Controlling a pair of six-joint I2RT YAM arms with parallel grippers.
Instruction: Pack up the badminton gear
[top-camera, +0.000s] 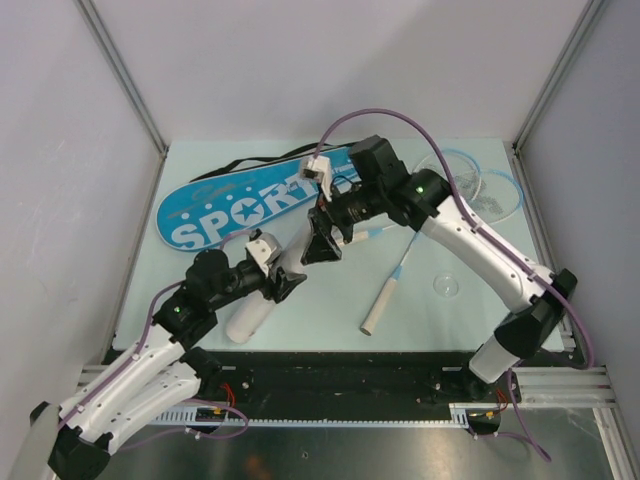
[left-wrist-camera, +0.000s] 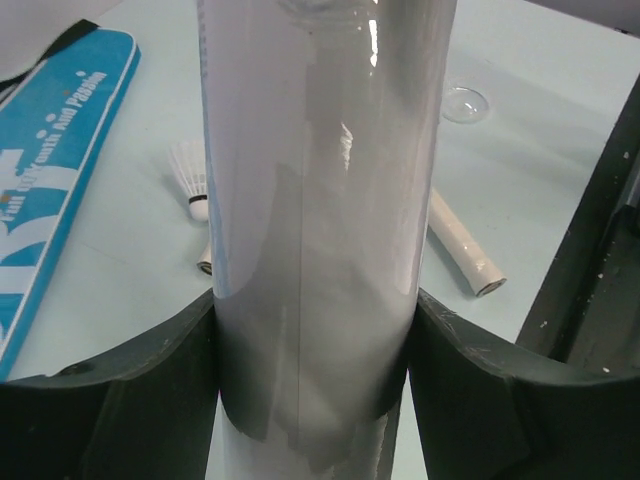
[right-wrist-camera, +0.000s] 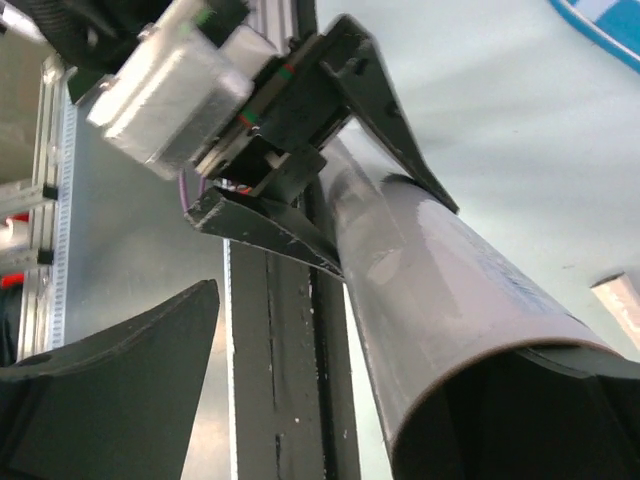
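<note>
The long white tube (top-camera: 262, 295) is held slanted above the table, and my left gripper (top-camera: 283, 283) is shut on its middle. In the left wrist view the tube (left-wrist-camera: 320, 200) fills the gap between both fingers (left-wrist-camera: 150, 380). My right gripper (top-camera: 322, 246) is open at the tube's far, open end (right-wrist-camera: 470, 330), with one finger (right-wrist-camera: 110, 400) well clear of it. A shuttlecock (left-wrist-camera: 190, 180) lies left of the tube in the left wrist view. One racket's white handle (top-camera: 374, 318) points at me; the heads (top-camera: 480, 185) lie at the back right. The blue "SPORT" cover (top-camera: 240, 208) lies at the back left.
A small clear cap (top-camera: 446, 286) lies right of the racket handle and also shows in the left wrist view (left-wrist-camera: 465, 103). A second white handle end (left-wrist-camera: 205, 262) peeks out from behind the tube. The black rail (top-camera: 330, 375) runs along the near table edge.
</note>
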